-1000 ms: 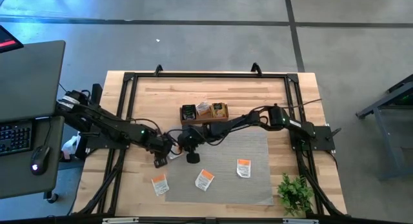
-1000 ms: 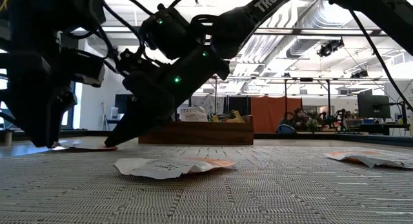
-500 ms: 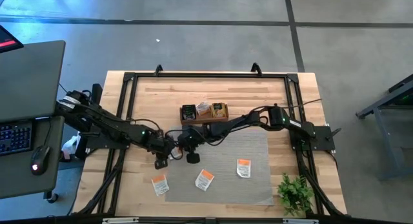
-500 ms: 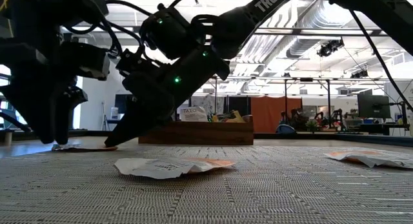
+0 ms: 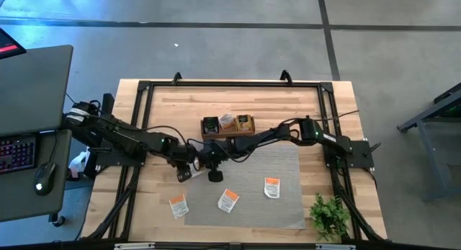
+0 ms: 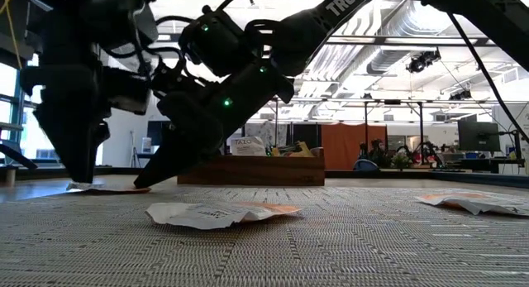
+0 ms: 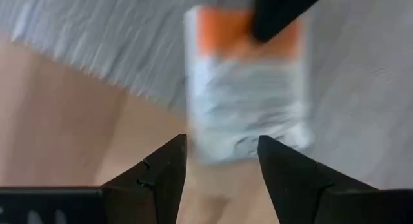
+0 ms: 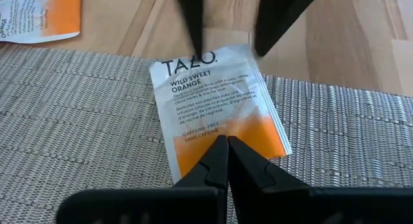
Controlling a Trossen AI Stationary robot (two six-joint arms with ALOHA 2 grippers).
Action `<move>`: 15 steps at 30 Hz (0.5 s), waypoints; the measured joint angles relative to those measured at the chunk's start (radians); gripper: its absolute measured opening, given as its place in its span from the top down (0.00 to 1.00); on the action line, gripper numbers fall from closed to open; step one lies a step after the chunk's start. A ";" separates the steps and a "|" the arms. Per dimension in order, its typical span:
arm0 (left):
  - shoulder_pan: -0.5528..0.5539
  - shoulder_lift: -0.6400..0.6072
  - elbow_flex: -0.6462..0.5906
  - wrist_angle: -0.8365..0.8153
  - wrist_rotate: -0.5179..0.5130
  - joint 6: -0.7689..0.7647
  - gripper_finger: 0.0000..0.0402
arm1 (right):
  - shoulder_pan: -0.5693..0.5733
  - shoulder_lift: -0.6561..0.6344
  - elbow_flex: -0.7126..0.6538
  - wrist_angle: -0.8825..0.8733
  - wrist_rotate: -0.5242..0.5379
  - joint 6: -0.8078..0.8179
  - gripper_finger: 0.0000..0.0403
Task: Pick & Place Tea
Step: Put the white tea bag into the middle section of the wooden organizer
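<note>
A white-and-orange Tazo Wild Sweet Orange sachet (image 8: 216, 108) lay flat, straddling the edge of the grey woven mat (image 8: 77, 140), its white end over bare wood of the worktop (image 5: 166, 106). The right pincer (image 8: 227, 161), fingers pressed together, pinned its orange end. The left pincer (image 7: 221, 161) hung over the white end, fingers apart. Three more sachets (image 5: 227, 200) lay well apart on the near side, two on the mat and one on the wood at its edge. The wooden box (image 5: 227, 127) stood beyond.

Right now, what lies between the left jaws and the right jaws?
One tea sachet, flat on the grey mat edge, lies between the left gripper and the right gripper; the right wrist view shows it.
</note>
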 joint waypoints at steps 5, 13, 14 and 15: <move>0.000 0.000 0.000 0.030 0.032 0.000 0.53 | 0.000 0.000 0.000 0.000 0.000 -0.002 1.00; 0.000 0.034 0.003 0.029 0.043 0.007 0.53 | 0.000 0.000 0.000 0.001 0.002 -0.002 1.00; 0.000 0.039 0.003 0.029 0.044 0.013 0.54 | 0.000 0.000 0.000 0.001 0.002 -0.002 1.00; 0.000 0.043 0.004 0.029 0.044 0.020 0.55 | 0.000 0.000 0.000 0.001 0.003 -0.002 1.00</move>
